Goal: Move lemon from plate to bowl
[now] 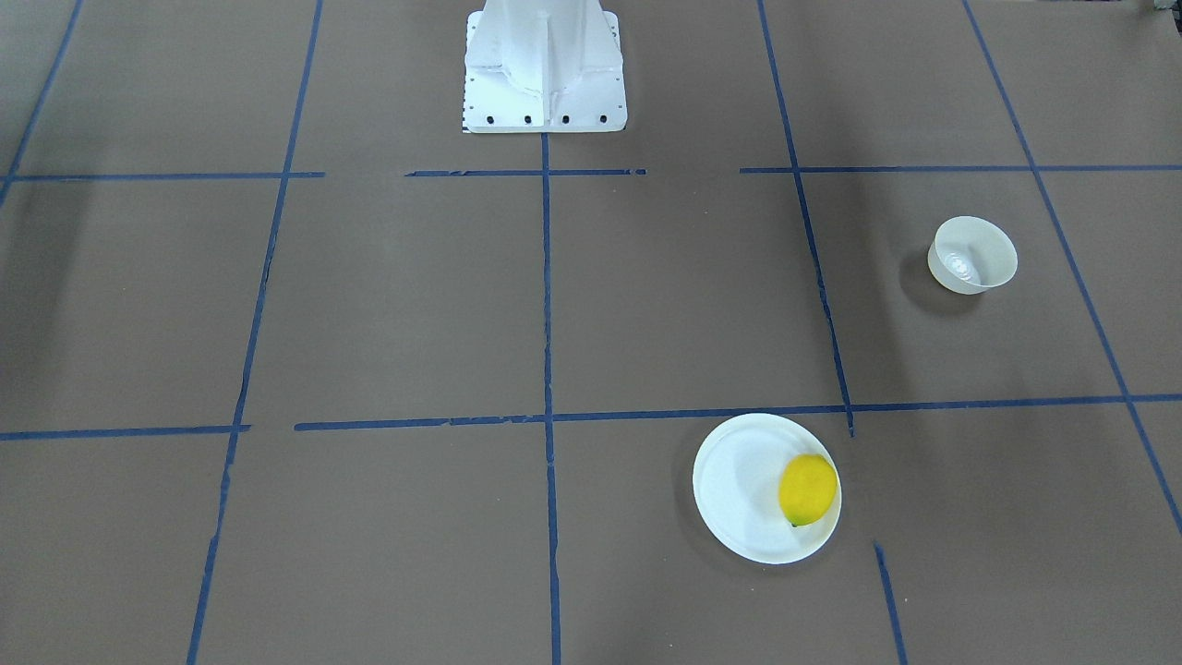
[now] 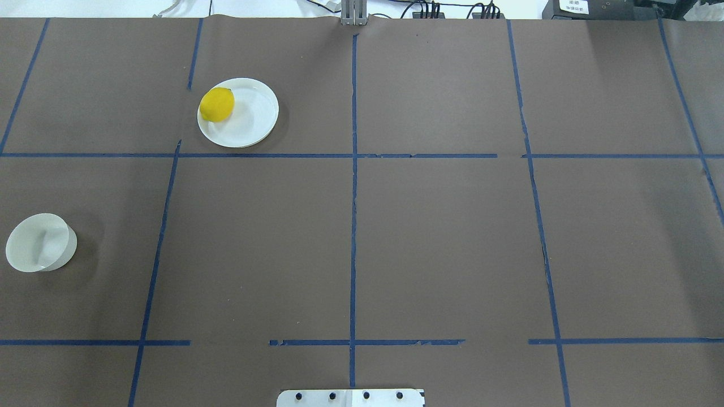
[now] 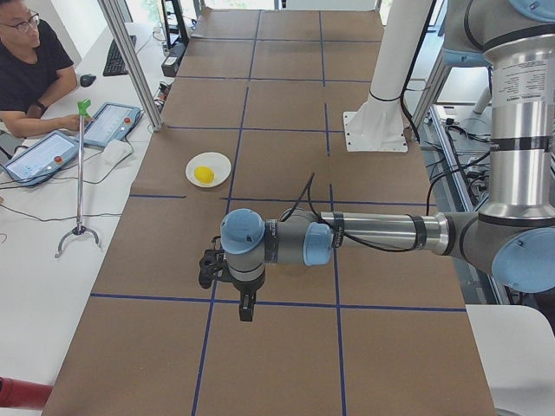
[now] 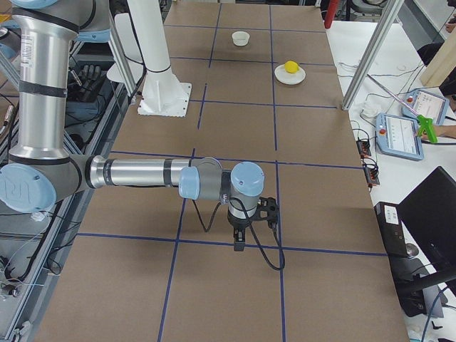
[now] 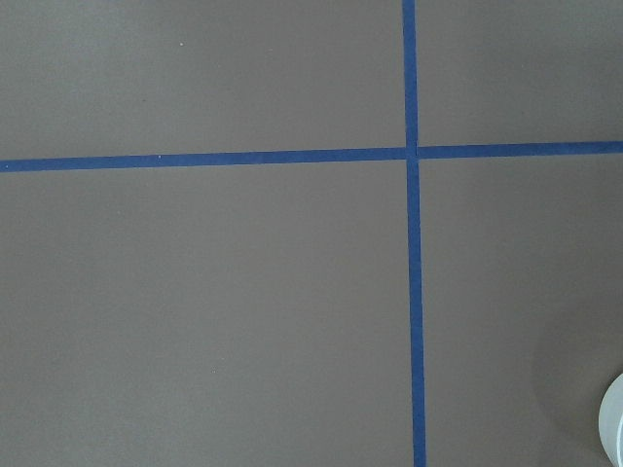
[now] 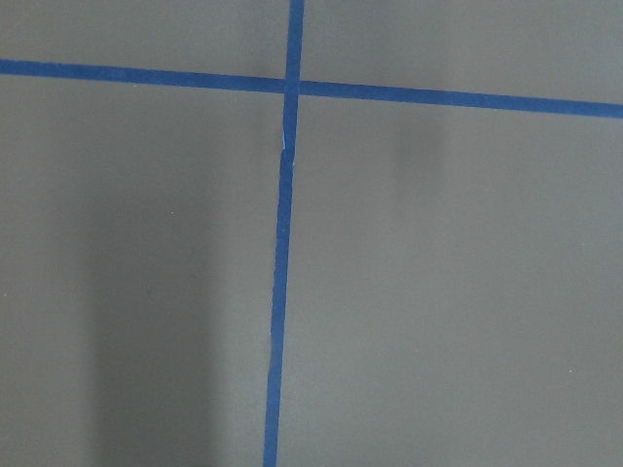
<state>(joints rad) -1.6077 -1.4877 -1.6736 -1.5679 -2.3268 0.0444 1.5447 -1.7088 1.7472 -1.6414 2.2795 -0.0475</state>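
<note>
The lemon (image 2: 217, 104) lies on the left part of the white plate (image 2: 254, 121) at the far left-centre of the table; both also show in the front view, lemon (image 1: 808, 489) and plate (image 1: 739, 489). The empty bowl (image 2: 41, 242) stands upright at the table's left edge, apart from the plate. My left gripper (image 3: 245, 308) hangs above the table well short of the plate, seen only from the side; I cannot tell whether it is open. My right gripper (image 4: 239, 242) hangs far from both dishes, also only in a side view; I cannot tell its state.
Brown paper with blue tape lines (image 2: 353, 226) covers the table. The robot's white base (image 1: 545, 74) stands at the near middle edge. An operator (image 3: 30, 69) sits with tablets beyond the table's far side. A white rim sliver (image 5: 615, 428) shows in the left wrist view.
</note>
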